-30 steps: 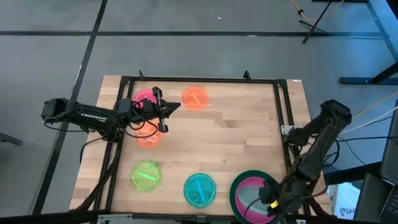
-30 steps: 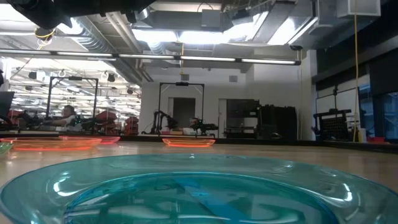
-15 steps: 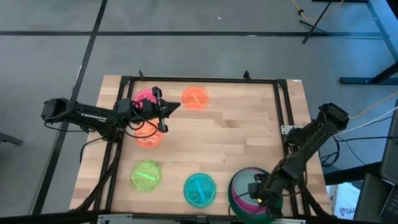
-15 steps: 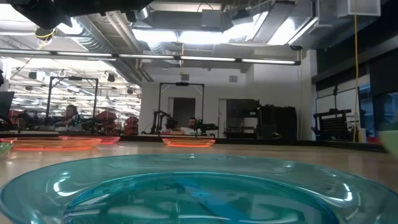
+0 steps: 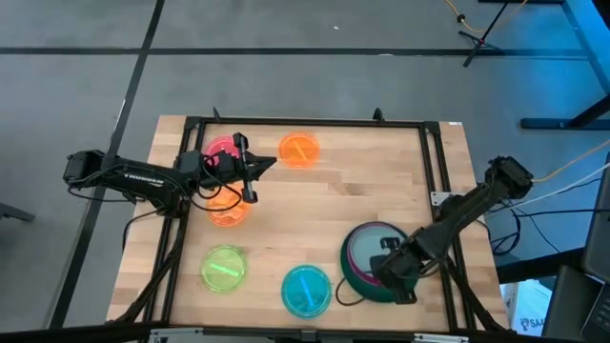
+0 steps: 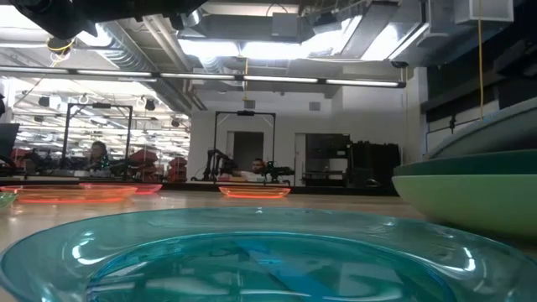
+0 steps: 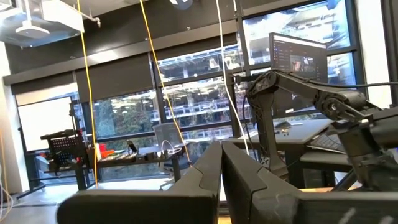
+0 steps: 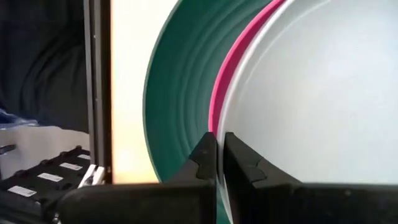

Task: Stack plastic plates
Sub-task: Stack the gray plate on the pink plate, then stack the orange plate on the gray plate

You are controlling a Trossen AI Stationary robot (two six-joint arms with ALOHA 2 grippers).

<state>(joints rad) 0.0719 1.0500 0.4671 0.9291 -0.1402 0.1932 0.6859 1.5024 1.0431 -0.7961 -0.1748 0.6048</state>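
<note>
A stack of large plates [image 5: 372, 259], dark green at the bottom, magenta and grey-blue on top, is at the table's near right and tilted; it also shows at the right of the low view [image 6: 478, 180]. My right gripper [image 5: 393, 272] is shut on its rim. My left gripper [image 5: 267, 164] is shut and empty, held over the far left of the table. Small translucent plates lie flat on the table: pink [image 5: 224, 151], orange [image 5: 299, 150], a second orange [image 5: 227, 208], yellow-green [image 5: 224, 268] and cyan [image 5: 306, 289]. My right gripper pinches the stack's rim between its two fingers, where the magenta rim [image 8: 217, 118] runs into the narrow gap, at the stack's near right side. The dark green plate [image 8: 180, 93] lies outside one finger. The stack is tilted; I cannot tell whether it is clear of the table.
A dark metal frame [image 5: 431, 171] runs along the table's far, left and right sides. Bare wood [image 5: 353, 191] lies in the table's middle and far right. The cyan plate fills the front of the low view [image 6: 252, 252].
My right gripper has gone from the table's near right corner toward the far edge and a little to the left, carrying the plate stack along. The stack now stands tilted and has come into the low view's right side.
</note>
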